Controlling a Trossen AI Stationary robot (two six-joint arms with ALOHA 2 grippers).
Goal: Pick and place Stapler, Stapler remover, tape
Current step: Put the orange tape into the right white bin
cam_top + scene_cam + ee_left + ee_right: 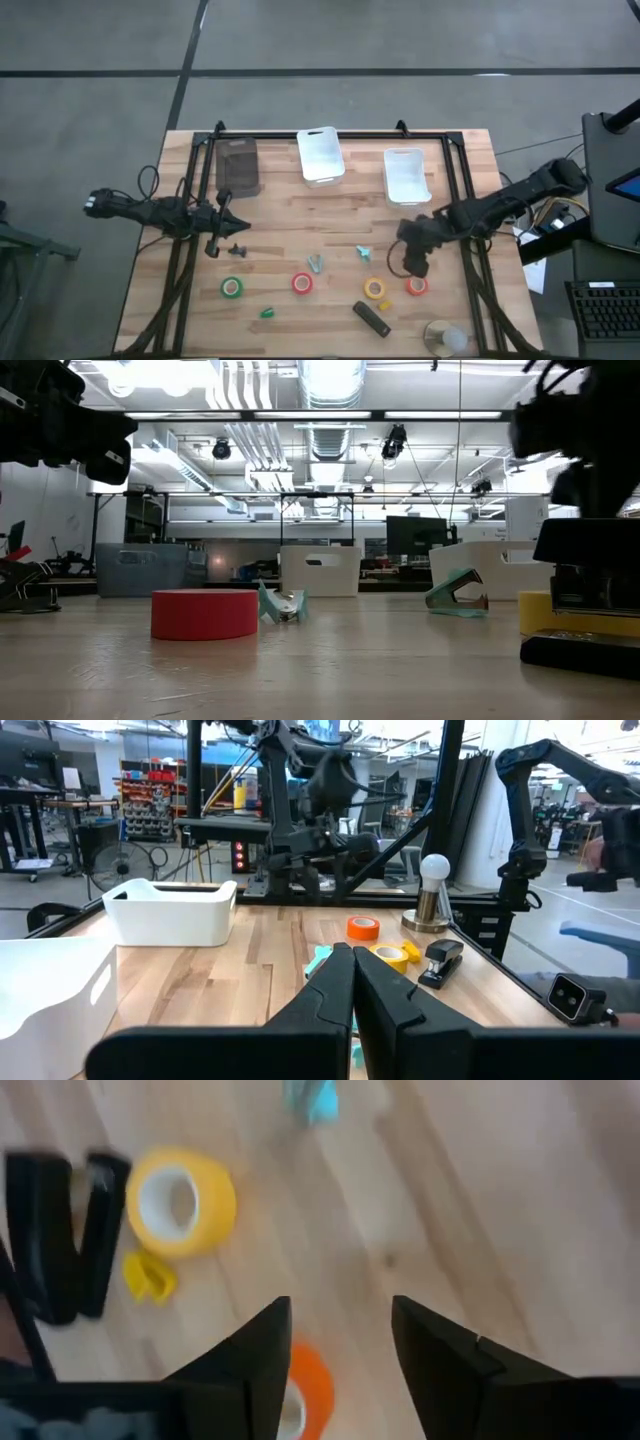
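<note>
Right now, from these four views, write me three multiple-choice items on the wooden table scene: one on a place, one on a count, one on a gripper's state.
1. Where does the right gripper hover?
A. Over a white bin
B. Over the orange ring-shaped tape roll
C. Over the green ring-shaped tape roll

2. How many white plastic bins stand at the table's far edge?
A. One
B. Two
C. Four

3. How are the left gripper's fingers?
A. Wide apart
B. Clamped on a tape roll
C. Shut, empty

Key: 1 B, the right wrist view shows orange tape under the parted fingers. 2 B, the high view shows one bin and another. 3 C, the left wrist view shows the fingers meeting, nothing between.
</note>
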